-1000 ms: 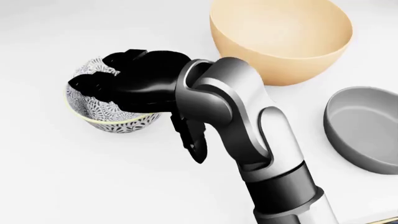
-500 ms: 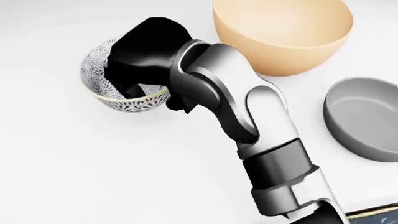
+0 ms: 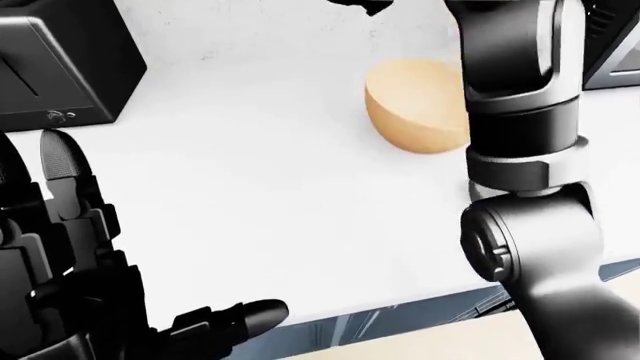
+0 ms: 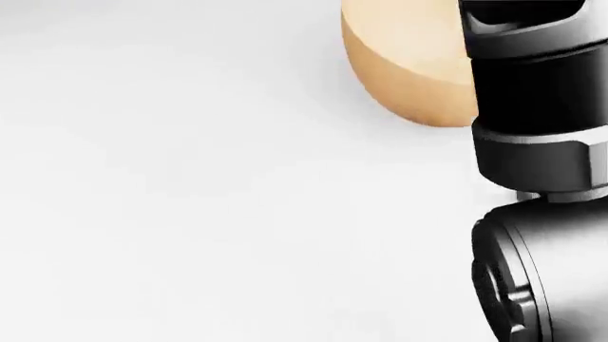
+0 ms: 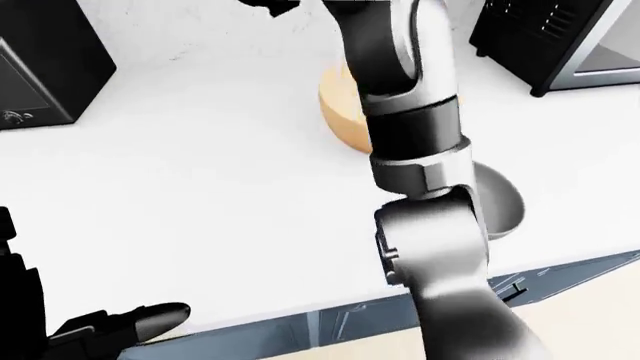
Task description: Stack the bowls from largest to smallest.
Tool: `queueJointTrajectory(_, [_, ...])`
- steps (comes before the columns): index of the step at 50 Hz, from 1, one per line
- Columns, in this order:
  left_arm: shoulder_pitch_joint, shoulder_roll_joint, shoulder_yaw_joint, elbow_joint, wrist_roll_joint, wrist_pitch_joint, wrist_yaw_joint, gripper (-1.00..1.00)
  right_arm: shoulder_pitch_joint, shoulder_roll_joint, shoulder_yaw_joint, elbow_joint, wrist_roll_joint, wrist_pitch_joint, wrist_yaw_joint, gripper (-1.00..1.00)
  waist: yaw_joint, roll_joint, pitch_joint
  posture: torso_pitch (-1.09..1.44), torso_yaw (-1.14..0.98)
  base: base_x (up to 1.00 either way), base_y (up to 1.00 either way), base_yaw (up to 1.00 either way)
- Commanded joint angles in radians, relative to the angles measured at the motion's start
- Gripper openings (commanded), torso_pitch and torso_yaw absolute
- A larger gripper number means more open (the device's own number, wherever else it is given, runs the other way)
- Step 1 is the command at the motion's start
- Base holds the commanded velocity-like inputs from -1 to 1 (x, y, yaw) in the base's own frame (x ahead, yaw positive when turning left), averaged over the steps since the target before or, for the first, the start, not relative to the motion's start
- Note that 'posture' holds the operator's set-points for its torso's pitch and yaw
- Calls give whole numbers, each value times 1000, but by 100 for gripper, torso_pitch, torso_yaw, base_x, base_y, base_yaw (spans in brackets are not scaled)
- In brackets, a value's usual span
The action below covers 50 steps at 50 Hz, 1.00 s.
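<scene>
The large tan bowl [image 3: 415,105] stands on the white counter [image 3: 250,187], partly hidden behind my raised right arm [image 3: 520,112]; it also shows in the head view [image 4: 404,64]. The grey bowl [image 5: 503,201] peeks out to the right of that arm. The patterned bowl is in no view. My right hand is lifted to the top edge, where only a black tip [image 3: 368,6] shows, so I cannot tell its grip. My left hand [image 3: 160,232] hangs at the bottom left, fingers [image 3: 60,161] spread and empty.
A black appliance [image 3: 60,67] stands at the counter's top left. A microwave-like appliance [image 5: 570,37] stands at the top right. The counter's near edge [image 5: 300,315] runs along the bottom, with cabinet fronts below.
My right arm has swung up, and its hand has left the top of the head view. The patterned bowl it was reaching into no longer shows on the counter.
</scene>
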Motion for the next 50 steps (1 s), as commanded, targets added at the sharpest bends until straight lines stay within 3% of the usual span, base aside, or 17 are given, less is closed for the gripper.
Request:
queueJointTrajectory(1, [-8,-4,-8,-35,0,-20,1,100,-47,-55,-35,-4,19,-24,-36,-100,-1,6,-23,0,0,0,0,0])
queueJointTrajectory(7, [-10,-9,-9,-35,4,-20,-3,100,-52,-185,-65,77,12,-75,-59,-100,2,-1,-21,0,0,0,0,0])
queueJointTrajectory(15, [-12,-11,-7,-35,4,-18,-6,100,24,-261,-92,68,21,-104,-48,-100,4,-5,-15,0,0,0,0,0])
queueJointTrajectory(25, [-14,-19,-11,-35,12,-17,-13,100,171,-278,-98,32,1,-135,-71,-100,7,-14,-12,0,0,0,0,0])
queueJointTrajectory(42, [-15,-21,-14,-35,18,-16,-17,100,294,-309,-112,20,-33,-178,-91,-100,7,-25,-14,0,0,0,0,0])
queueJointTrajectory(50, [-15,-22,-13,-35,17,-18,-18,100,302,-318,-116,32,-51,-203,-76,-100,4,-26,-18,0,0,0,0,0])
